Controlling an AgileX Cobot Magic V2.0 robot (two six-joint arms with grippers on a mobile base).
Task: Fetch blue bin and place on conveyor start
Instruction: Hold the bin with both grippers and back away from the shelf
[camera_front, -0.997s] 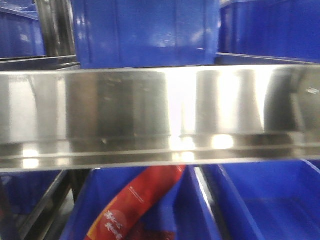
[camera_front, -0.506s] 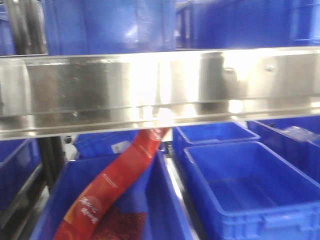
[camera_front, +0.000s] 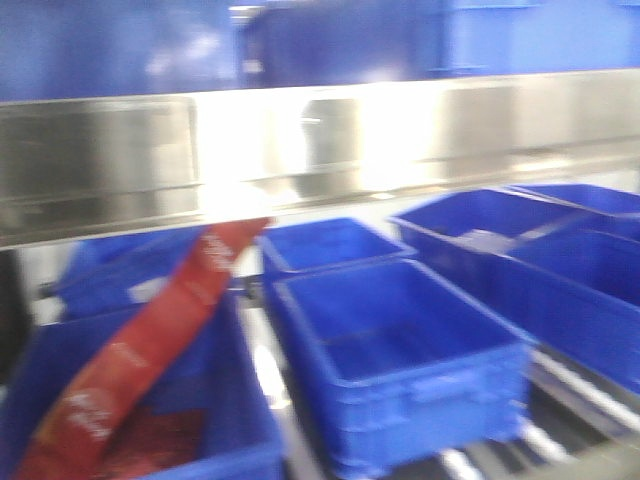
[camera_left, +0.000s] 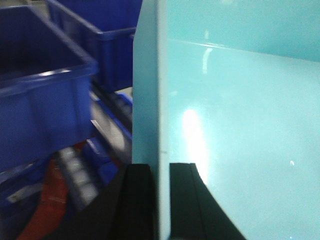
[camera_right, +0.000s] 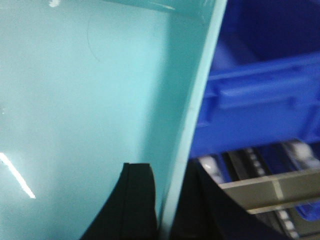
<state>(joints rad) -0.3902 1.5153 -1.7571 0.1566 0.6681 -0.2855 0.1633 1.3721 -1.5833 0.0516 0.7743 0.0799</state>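
The left jaws are shut narrow on the bin (camera_left: 240, 125). Its thin turquoise wall stands upright between the two black fingers (camera_left: 137, 200), one pressed to each face. From the jaws the wall's edge runs straight up, and the bin's broad glossy face fills everything to their right. To the left of these jaws are dark blue crates (camera_left: 45, 95), the nearest large and close, another behind it. Below the crates, near the fingers, are pale rollers (camera_left: 75, 172) and something red (camera_left: 50, 200), too blurred to name.

The right jaws are likewise clamped on a wall of the bin (camera_right: 75, 100), with a dark finger (camera_right: 137, 200) on the inner side and another on the outer. The rim edge slants up and to the right from the grip, and the turquoise face spreads to the left of the jaws. To their right is a blue crate (camera_right: 260, 100). Under it are rollers (camera_right: 212, 172) and a steel rail (camera_right: 272, 192).

So the bin hangs between the two grips, one at each side.

The front view is blurred. A shiny steel shelf rail (camera_front: 300, 150) crosses it, with open blue crates (camera_front: 400, 350) beneath. A long red packet (camera_front: 150, 340) leans out of the leftmost one.
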